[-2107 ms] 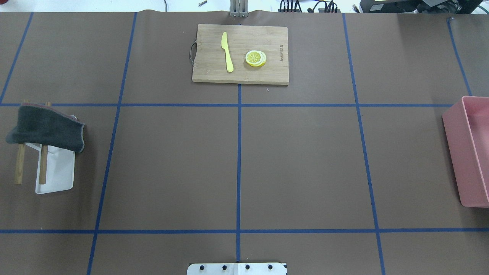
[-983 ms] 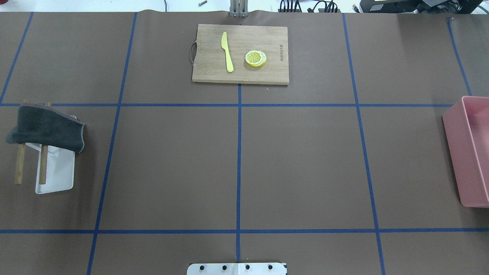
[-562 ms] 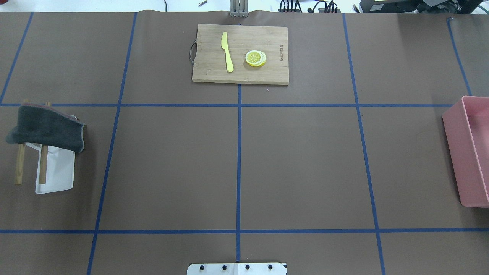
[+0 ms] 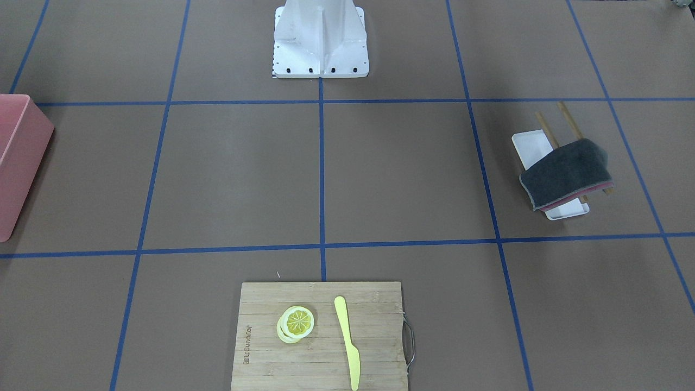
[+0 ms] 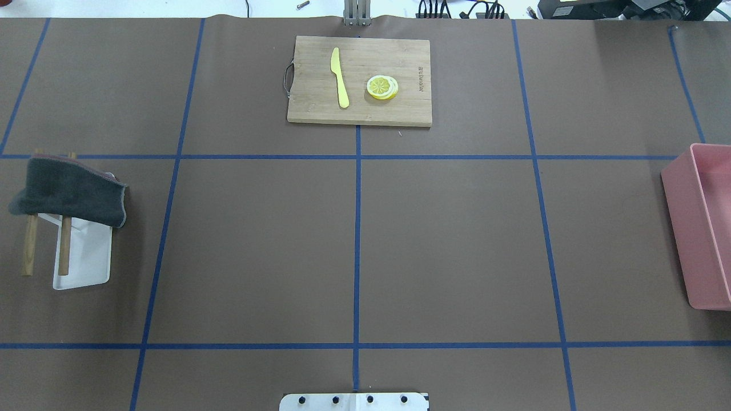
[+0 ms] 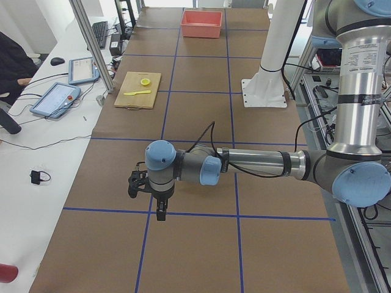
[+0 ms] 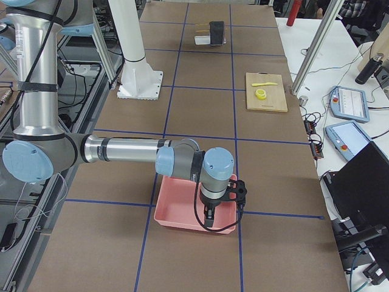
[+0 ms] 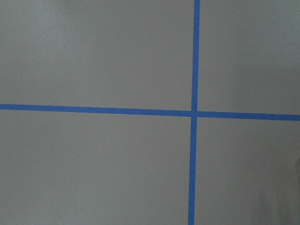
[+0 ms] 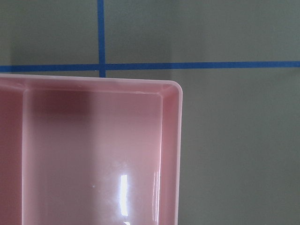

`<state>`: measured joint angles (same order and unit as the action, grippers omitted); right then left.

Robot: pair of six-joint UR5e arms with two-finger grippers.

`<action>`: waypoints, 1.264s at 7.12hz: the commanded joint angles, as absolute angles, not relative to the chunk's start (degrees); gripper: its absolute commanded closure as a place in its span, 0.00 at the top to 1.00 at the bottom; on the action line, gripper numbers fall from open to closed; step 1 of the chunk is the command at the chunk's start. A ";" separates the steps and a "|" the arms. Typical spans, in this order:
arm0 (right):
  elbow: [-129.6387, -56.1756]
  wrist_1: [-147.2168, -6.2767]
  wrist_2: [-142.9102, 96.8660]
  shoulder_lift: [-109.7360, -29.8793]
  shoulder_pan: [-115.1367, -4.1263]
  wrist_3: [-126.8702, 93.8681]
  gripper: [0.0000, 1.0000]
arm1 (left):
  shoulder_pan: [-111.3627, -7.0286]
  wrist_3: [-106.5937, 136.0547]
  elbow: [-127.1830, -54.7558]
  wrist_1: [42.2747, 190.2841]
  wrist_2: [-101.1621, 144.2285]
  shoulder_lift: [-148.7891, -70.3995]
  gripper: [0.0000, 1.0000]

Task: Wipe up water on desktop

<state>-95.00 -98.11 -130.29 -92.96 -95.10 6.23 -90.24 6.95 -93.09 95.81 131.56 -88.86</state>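
Note:
The brown desktop [image 5: 457,245] with blue tape squares fills the overhead and front views [image 4: 407,174]. No puddle stands out; a tiny pale speck [image 5: 400,134] lies just in front of the cutting board. A dark grey cloth [image 5: 71,191] hangs over a wooden rack at the far left, also in the front view [image 4: 564,172]. My left gripper [image 6: 160,210] shows only in the exterior left view, low over a tape crossing; I cannot tell if it is open or shut. My right gripper [image 7: 208,220] hangs over the pink bin; I cannot tell its state.
A bamboo cutting board [image 5: 360,80] with a yellow knife [image 5: 340,77] and lemon slices [image 5: 382,87] sits at the far middle. A pink bin [image 5: 702,228] stands at the right edge. A white tray [image 5: 85,257] lies under the rack. The robot base [image 4: 320,38] is at the table's near edge.

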 commanded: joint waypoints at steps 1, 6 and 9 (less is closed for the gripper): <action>-95.19 -98.35 -129.73 -92.03 -95.01 5.89 1.00 | -90.18 6.77 -93.16 96.41 131.75 -88.94 0.98; -95.27 -96.60 -131.04 -91.76 -95.01 5.80 1.00 | -90.18 8.43 -91.51 102.39 132.27 -89.03 0.98; -95.10 -96.77 -134.89 -91.85 -95.10 5.45 1.00 | -90.17 8.96 -91.67 102.57 132.27 -88.25 0.98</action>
<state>-95.29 -96.65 -132.82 -91.85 -95.02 5.66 -90.11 8.82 -91.53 102.47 132.21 -88.60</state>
